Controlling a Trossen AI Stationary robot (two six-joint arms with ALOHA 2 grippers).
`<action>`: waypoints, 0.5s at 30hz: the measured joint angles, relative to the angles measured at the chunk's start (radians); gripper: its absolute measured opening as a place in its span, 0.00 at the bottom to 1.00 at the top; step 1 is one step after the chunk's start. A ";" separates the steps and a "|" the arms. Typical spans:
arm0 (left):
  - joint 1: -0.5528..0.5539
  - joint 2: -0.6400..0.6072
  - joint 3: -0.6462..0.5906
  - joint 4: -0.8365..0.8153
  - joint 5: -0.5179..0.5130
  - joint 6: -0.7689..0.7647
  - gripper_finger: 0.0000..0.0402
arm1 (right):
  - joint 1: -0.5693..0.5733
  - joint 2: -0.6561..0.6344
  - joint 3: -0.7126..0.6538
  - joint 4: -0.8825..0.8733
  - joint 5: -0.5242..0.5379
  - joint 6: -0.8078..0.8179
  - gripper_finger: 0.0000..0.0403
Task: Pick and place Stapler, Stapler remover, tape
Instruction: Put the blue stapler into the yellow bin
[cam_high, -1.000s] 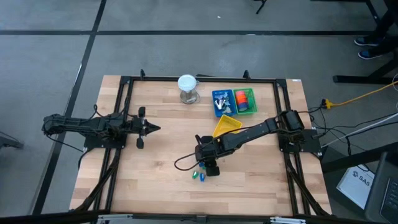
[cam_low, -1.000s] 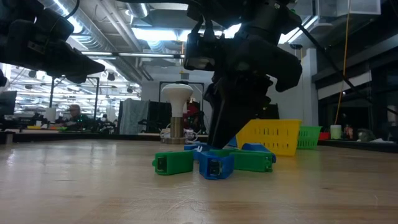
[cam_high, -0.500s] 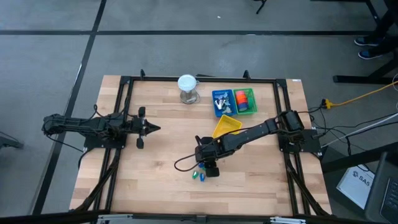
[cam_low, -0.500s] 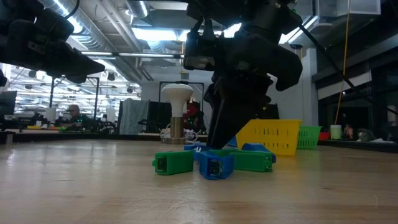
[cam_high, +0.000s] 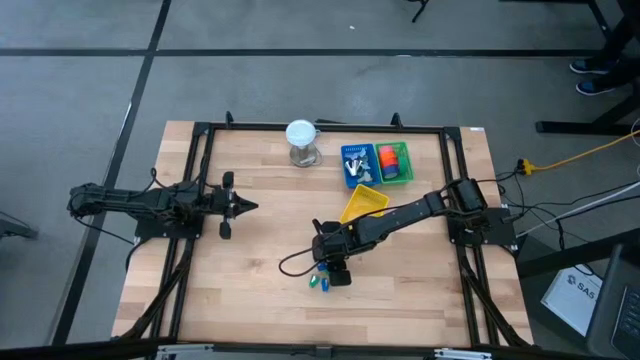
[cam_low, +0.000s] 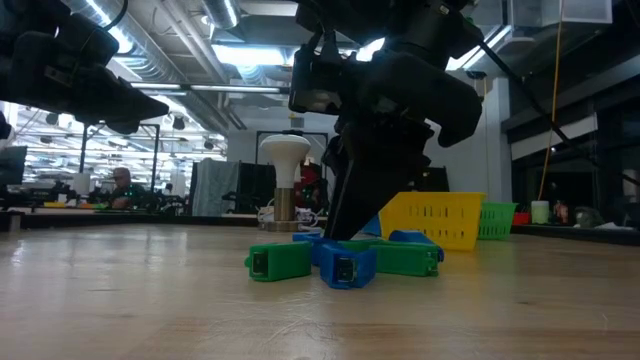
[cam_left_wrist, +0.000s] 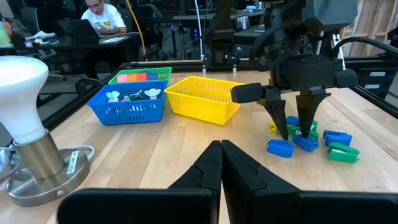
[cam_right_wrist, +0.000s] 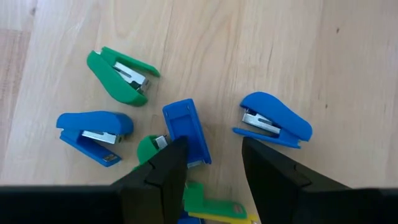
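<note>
Several small staplers, blue, green and one yellow, lie in a loose heap (cam_high: 322, 282) on the wooden table. My right gripper (cam_right_wrist: 214, 162) stands open over the heap and points steeply down. One blue stapler (cam_right_wrist: 186, 132) lies just by one fingertip and another (cam_right_wrist: 273, 121) lies beside the other finger. Grey stapler removers lie in the blue basket (cam_left_wrist: 130, 95). Orange and red tape pieces (cam_left_wrist: 138, 77) lie in the green basket. My left gripper (cam_high: 250, 206) waits shut at the table's left. My right gripper comes down on the heap from above. Its fingertips (cam_left_wrist: 287, 135) reach the level of the blue staplers (cam_left_wrist: 306, 142). I cannot tell whether they touch any of them.
An empty yellow basket (cam_high: 366, 200) sits just beyond the heap, with the blue basket (cam_high: 355, 163) and the green basket (cam_high: 393, 162) behind it. A white-domed metal stand (cam_high: 301, 142) is at the far middle. A cable (cam_high: 292, 262) loops beside the gripper.
</note>
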 joint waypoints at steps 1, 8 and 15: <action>0.000 0.000 0.000 0.000 0.000 0.000 0.00 | 0.000 0.003 0.000 0.000 0.000 0.000 0.40; 0.000 0.000 0.000 0.000 0.000 0.000 0.00 | 0.000 0.005 -0.001 0.018 0.001 -0.001 0.40; 0.000 0.000 0.000 0.000 0.000 0.000 0.00 | 0.000 0.005 -0.001 0.020 0.001 0.000 0.40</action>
